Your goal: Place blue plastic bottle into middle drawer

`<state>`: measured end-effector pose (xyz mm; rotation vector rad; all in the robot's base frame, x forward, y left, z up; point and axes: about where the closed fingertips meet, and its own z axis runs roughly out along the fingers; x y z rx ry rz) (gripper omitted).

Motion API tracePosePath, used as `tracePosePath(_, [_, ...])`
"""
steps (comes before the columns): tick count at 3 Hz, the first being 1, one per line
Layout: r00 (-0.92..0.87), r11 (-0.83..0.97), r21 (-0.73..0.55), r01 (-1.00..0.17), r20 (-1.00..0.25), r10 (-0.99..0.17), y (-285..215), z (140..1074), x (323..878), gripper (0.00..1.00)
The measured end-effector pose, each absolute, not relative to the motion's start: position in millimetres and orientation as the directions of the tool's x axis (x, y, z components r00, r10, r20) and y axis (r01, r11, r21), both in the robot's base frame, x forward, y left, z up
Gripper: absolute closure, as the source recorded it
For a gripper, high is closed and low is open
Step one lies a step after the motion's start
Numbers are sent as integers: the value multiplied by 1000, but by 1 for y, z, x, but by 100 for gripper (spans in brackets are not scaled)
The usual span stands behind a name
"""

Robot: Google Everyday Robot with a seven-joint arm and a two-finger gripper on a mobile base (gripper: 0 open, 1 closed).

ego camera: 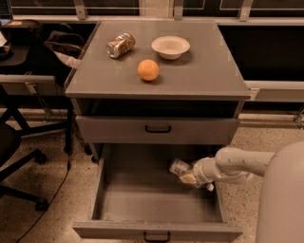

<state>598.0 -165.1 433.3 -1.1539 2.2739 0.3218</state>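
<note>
Blue plastic bottle [179, 166], label unreadable, is being released by the gripper [188, 177] inside the middle drawer [142, 199].

Speckled floor [47, 190], black office chair [7, 140] at left, dark windows [114, 4] behind.

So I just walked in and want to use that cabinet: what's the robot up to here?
The robot's arm reaches from the right into the open middle drawer, with the gripper low over the drawer's right side. The blue plastic bottle is right at the gripper's tip, inside the drawer; it is being let go. An orange, a bowl and a can sit on the cabinet top.
</note>
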Motion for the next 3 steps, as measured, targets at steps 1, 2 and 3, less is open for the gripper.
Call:
tracePosePath(1, [-470, 600, -39, -799, -582, -664, -165, 433, 598, 4])
tracePosePath(2, [-470, 600, -39, -799, -582, -664, -165, 433, 598, 0])
tracePosePath(3, [-470, 600, -39, -799, -582, -664, -165, 433, 598, 0])
